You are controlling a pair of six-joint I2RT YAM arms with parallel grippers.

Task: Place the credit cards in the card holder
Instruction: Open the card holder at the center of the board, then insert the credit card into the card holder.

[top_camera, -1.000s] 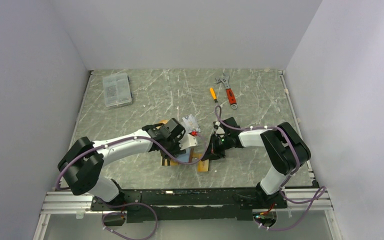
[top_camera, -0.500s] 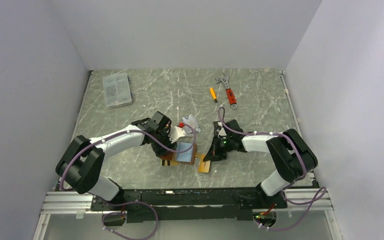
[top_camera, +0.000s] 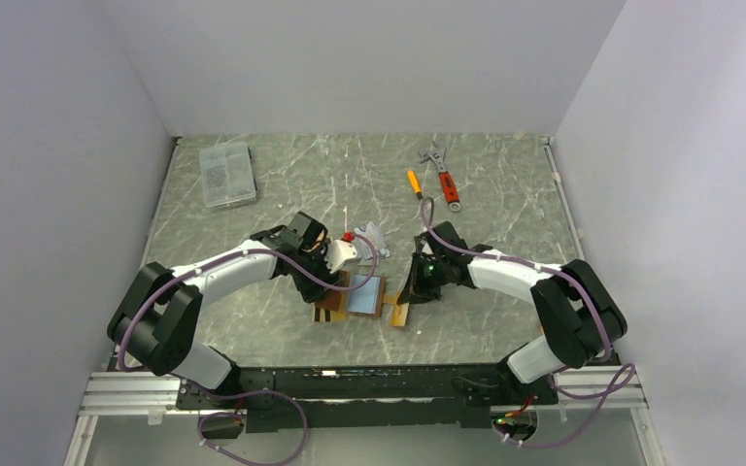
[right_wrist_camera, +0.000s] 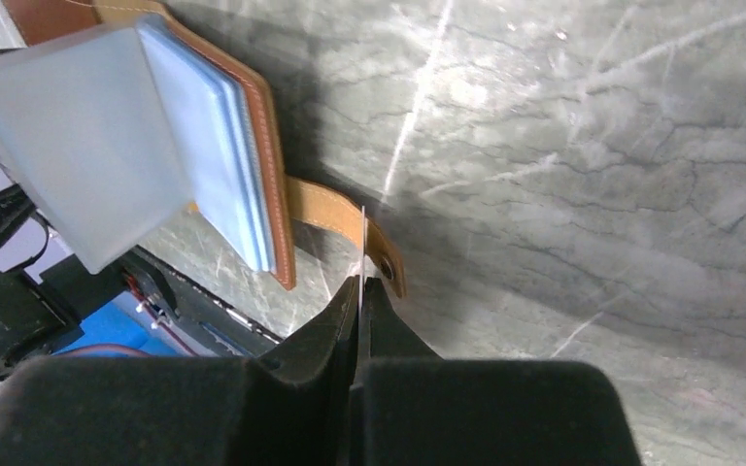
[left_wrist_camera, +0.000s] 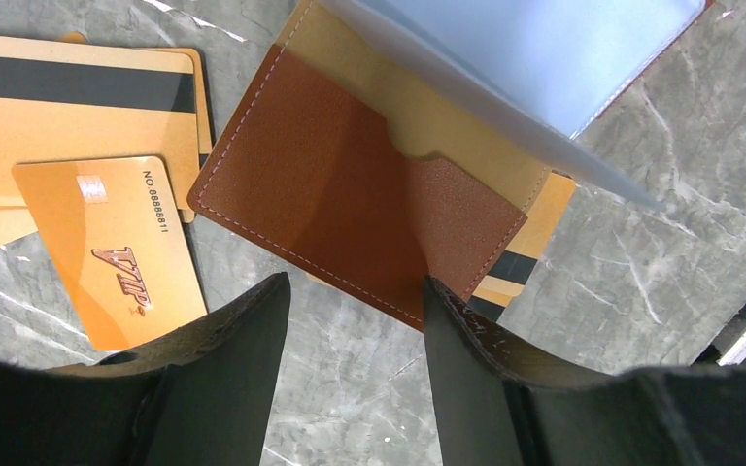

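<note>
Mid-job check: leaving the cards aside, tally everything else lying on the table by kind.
card holder: 1
wrench: 1
screwdriver: 1
clear plastic box: 1
grey-white item: 1
Total: 5

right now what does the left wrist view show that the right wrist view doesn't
Only the left wrist view: an orange-gold plastic VIP card, a gold card with a black magnetic stripe beside it, and the open left gripper. Only the right wrist view: the small tan leather snap tab, and the right gripper shut on what looks like a thin sheet seen edge-on. Both: the tan-brown leather card holder, its clear plastic sleeves, and the grey marbled table.
</note>
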